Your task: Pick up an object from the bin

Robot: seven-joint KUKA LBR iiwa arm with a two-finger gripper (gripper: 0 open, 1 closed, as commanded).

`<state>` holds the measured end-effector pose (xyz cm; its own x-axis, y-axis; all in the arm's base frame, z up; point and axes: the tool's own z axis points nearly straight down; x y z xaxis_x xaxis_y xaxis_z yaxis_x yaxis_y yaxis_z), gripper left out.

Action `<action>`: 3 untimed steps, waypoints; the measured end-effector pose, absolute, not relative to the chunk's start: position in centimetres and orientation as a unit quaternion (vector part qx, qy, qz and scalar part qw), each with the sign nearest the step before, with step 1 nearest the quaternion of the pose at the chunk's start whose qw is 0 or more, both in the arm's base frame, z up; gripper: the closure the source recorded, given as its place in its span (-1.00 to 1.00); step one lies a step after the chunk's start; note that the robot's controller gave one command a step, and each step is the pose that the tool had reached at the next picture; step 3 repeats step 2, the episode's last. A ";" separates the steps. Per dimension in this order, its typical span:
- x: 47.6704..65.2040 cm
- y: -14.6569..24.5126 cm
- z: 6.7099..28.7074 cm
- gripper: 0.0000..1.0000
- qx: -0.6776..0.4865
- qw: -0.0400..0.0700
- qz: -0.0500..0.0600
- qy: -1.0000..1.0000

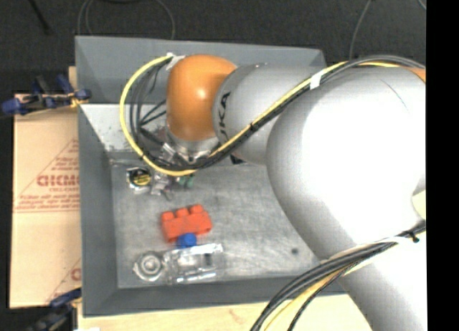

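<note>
Looking down into the grey bin [97, 200], I have the arm [344, 150] reaching in from the right, its orange wrist cover [193, 100] low over the far left of the floor. The tool [172, 180] sits under that cover, mostly hidden, and I cannot tell whether it is apart or together. Just left of it lies a small yellow-and-black round thing [138, 177], the nearest item. Nearer to me, apart from the tool, lies an orange toy brick [183, 222], with a small blue piece [186, 239] at its near edge, then a clear plastic packet [179, 264].
</note>
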<state>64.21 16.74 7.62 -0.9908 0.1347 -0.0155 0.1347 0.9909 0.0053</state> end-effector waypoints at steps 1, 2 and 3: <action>64.5 16.7 12.9 1.00 0.066 0.006 0.001 0.998; 64.8 16.7 19.0 1.00 0.064 0.006 0.001 0.998; 64.8 16.7 19.0 1.00 0.064 0.006 0.001 0.998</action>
